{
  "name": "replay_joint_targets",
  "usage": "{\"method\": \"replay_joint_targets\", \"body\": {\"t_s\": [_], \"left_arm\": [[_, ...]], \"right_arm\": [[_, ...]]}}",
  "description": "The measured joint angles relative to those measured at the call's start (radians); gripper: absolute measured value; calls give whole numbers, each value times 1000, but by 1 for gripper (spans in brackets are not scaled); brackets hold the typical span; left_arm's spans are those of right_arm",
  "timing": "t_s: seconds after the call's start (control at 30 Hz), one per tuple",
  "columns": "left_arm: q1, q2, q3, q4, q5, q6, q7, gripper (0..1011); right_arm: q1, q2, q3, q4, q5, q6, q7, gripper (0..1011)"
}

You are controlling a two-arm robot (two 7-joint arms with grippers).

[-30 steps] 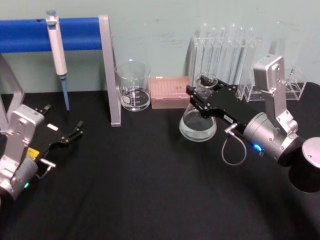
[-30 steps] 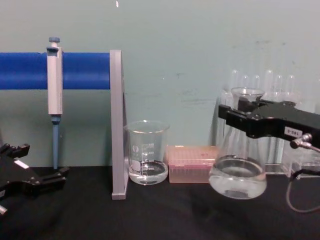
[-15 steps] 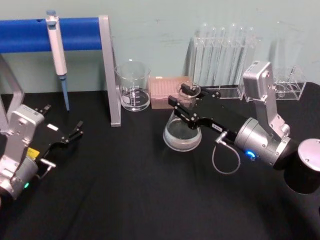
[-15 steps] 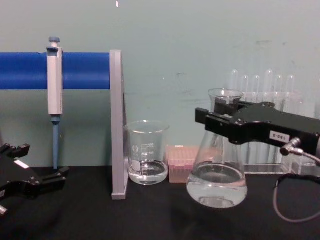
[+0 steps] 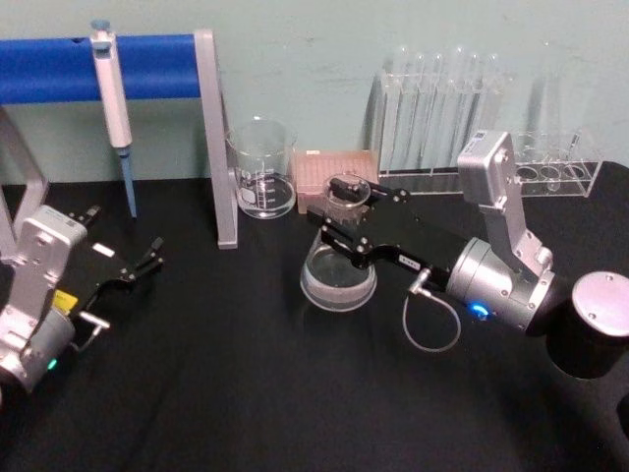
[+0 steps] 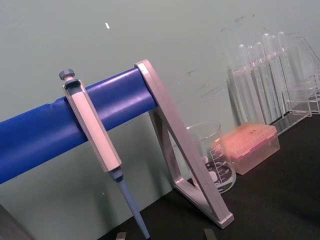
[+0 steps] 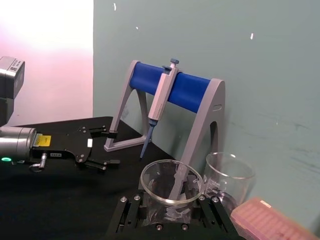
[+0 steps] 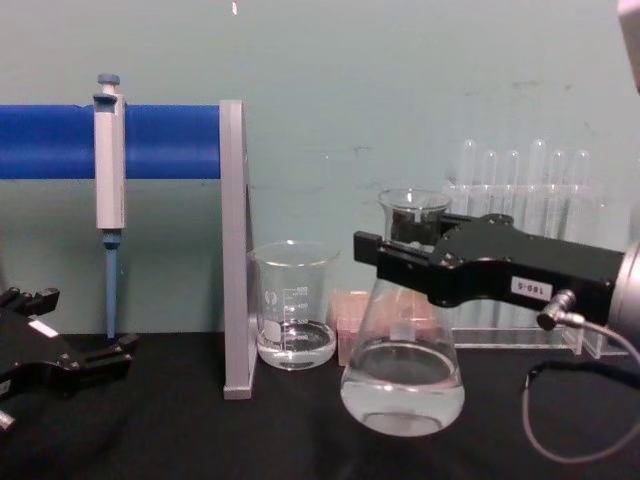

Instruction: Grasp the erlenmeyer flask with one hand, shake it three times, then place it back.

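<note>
The erlenmeyer flask (image 5: 337, 273) is clear glass with a little clear liquid in its wide base (image 8: 402, 385). It is held up over mid-table, in front of the pink box. My right gripper (image 5: 342, 218) is shut on its neck just below the flared rim (image 7: 171, 186), with black fingers (image 7: 131, 211) on both sides. In the chest view the gripper (image 8: 402, 258) crosses the neck from the right, and the flask leans slightly. Its base is off the black table. My left gripper (image 5: 145, 260) rests parked at the table's left, open and holding nothing.
A glass beaker (image 5: 261, 169) and a pink tip box (image 5: 334, 173) stand behind the flask. A pipette (image 5: 111, 88) hangs on the blue-barred stand (image 5: 218, 147) at back left. Test tube racks (image 5: 442, 113) line the back right. My right arm's dark joint (image 5: 593, 334) bulks at right.
My right gripper has carried the flask leftward and nearer to me, away from the test tube rack. The liquid has shifted in the base. The left arm has not moved.
</note>
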State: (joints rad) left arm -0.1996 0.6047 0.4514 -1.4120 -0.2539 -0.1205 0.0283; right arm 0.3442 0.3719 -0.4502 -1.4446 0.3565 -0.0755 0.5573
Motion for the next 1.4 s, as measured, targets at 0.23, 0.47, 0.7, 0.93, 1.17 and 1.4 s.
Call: {"method": "replay_joint_targets", "body": {"t_s": [0.23, 0.47, 0.7, 0.93, 1.17, 1.4], "left_arm": [[0, 0, 0, 0, 0, 0, 0, 1001], [0, 0, 0, 0, 0, 0, 0, 1001], [0, 0, 0, 0, 0, 0, 0, 1001], [0, 0, 0, 0, 0, 0, 0, 1001], [0, 0, 0, 0, 0, 0, 0, 1001], [0, 0, 0, 0, 0, 0, 0, 1001]], "right_arm": [[10, -2, -17, 23, 5, -11, 3, 457], [15, -4, -23, 43, 6, -20, 2, 458], [20, -6, -29, 64, 7, -24, 1, 457], [24, -11, -35, 87, 9, -26, 4, 458], [32, -19, -41, 114, 9, -27, 8, 458], [42, -29, -46, 143, 7, -30, 11, 458]]}}
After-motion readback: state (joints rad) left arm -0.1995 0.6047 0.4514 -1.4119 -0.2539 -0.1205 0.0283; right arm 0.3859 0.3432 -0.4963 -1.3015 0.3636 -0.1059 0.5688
